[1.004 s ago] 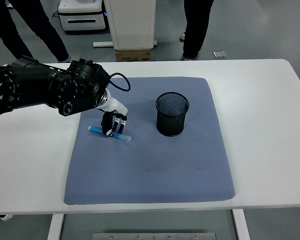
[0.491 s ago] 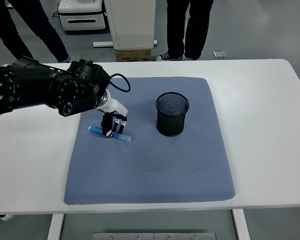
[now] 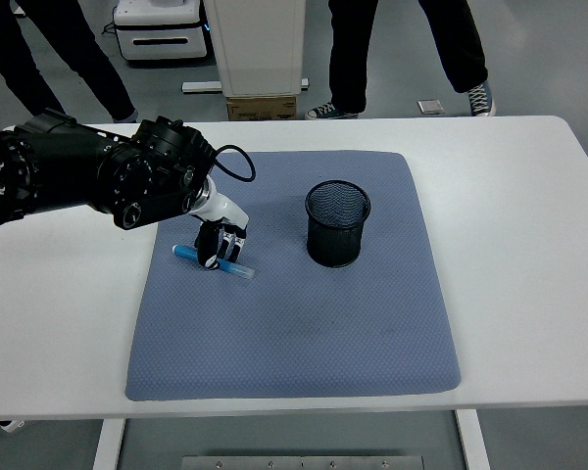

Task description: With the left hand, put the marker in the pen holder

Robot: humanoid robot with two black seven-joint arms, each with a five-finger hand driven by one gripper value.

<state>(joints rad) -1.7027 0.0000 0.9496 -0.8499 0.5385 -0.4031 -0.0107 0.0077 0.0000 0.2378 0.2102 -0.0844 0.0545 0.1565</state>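
A light blue marker (image 3: 190, 255) lies on the blue-grey mat (image 3: 294, 323), left of centre, its far end pointing down and right. My left hand (image 3: 220, 245) comes in from the left and its fingers are curled down around the marker's middle. The marker still looks to be resting on the mat. A black mesh pen holder (image 3: 337, 223) stands upright on the mat, to the right of the hand and apart from it. The right arm is out of view.
The mat covers the middle of the white table (image 3: 529, 245). People's legs (image 3: 358, 49) and a white cabinet (image 3: 260, 44) show beyond the table's far edge.
The left hand and marker have shifted only slightly, and the marker's angle has turned a little. A person behind the table has walked to the right.
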